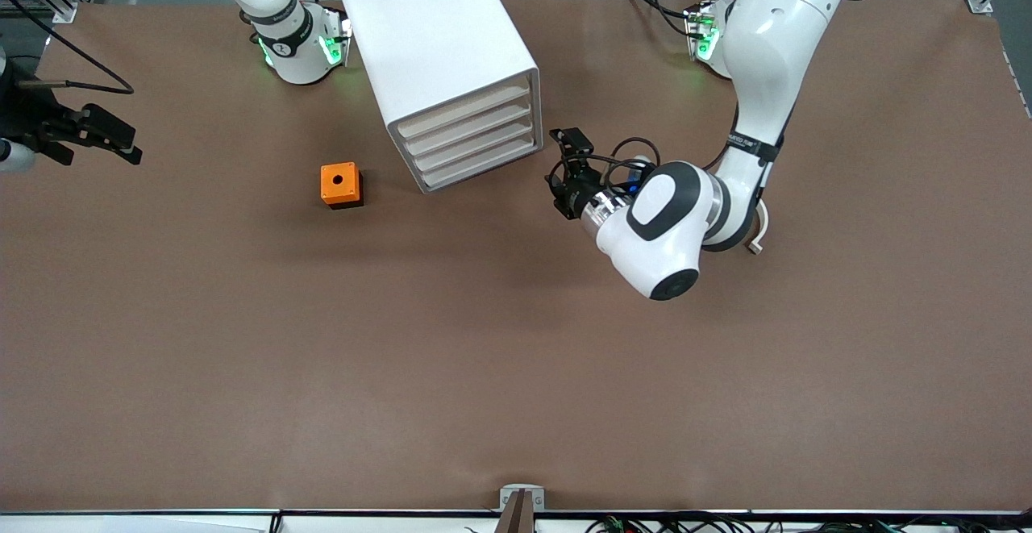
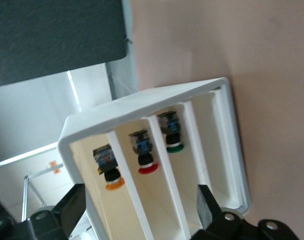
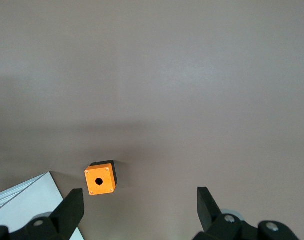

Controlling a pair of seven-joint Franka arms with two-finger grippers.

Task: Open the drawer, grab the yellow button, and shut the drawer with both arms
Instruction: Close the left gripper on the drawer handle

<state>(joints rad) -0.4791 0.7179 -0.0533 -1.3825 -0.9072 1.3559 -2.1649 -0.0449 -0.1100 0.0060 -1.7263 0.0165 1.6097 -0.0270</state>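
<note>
The white drawer cabinet [image 1: 439, 41] stands near the robots' bases, and no drawer sticks out of its front [image 1: 472, 142]. In the left wrist view the cabinet [image 2: 142, 107] shows several slots. The button [image 2: 109, 172] with an orange cap sits deep in one slot, beside a red-capped one [image 2: 144, 155] and a green-capped one [image 2: 171, 135]. My left gripper [image 1: 556, 168] is open and empty just in front of the cabinet, its fingers [image 2: 72, 207] wide apart. My right gripper [image 1: 113, 139] is open and empty, waiting in the air at the right arm's end of the table, and its fingers [image 3: 72, 210] show in the right wrist view.
An orange cube with a round hole [image 1: 341, 185] sits on the brown table [image 1: 516, 372], beside the cabinet toward the right arm's end. It also shows in the right wrist view [image 3: 100, 180] next to a cabinet corner [image 3: 22, 207].
</note>
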